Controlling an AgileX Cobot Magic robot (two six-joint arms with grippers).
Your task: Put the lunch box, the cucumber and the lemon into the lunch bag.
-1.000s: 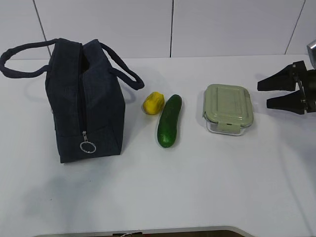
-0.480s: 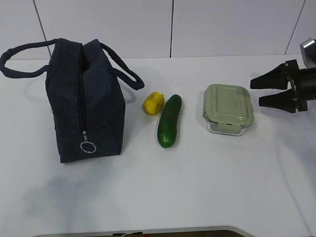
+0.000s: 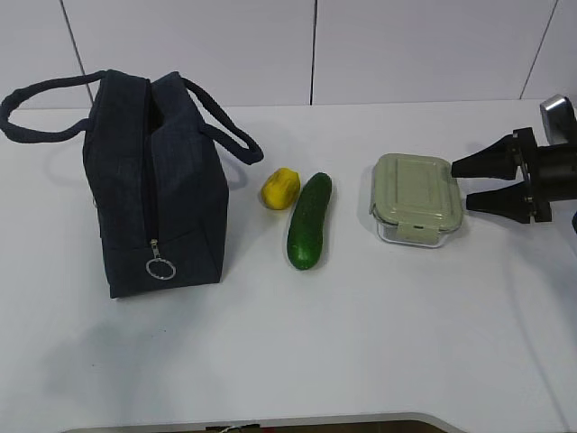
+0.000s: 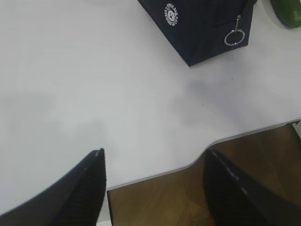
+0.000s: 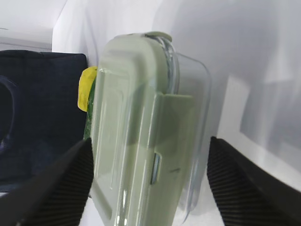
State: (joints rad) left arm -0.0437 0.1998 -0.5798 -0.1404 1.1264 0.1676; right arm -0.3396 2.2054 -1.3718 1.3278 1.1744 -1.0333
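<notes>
The lunch box [image 3: 416,199], clear glass with a sage-green lid, sits right of centre on the white table. My right gripper [image 3: 462,184] is open, its fingertips at the box's right end; in the right wrist view the box [image 5: 146,127] fills the gap between the two fingers. The cucumber [image 3: 309,220] and the lemon [image 3: 280,188] lie side by side left of the box. The navy lunch bag [image 3: 153,185] stands at the left with its top gaping. My left gripper [image 4: 153,162] is open and empty over the table's front edge, not in the exterior view.
The bag's ring pull [image 4: 233,37] and a white logo [image 4: 171,13] show in the left wrist view, far from the left fingers. The table's front edge [image 4: 155,173] has a curved notch with brown floor below. A white panelled wall stands behind the table.
My right gripper has moved left toward the lunch box, from well off its right end to right at it. The bag, lemon, cucumber and box have not moved.
</notes>
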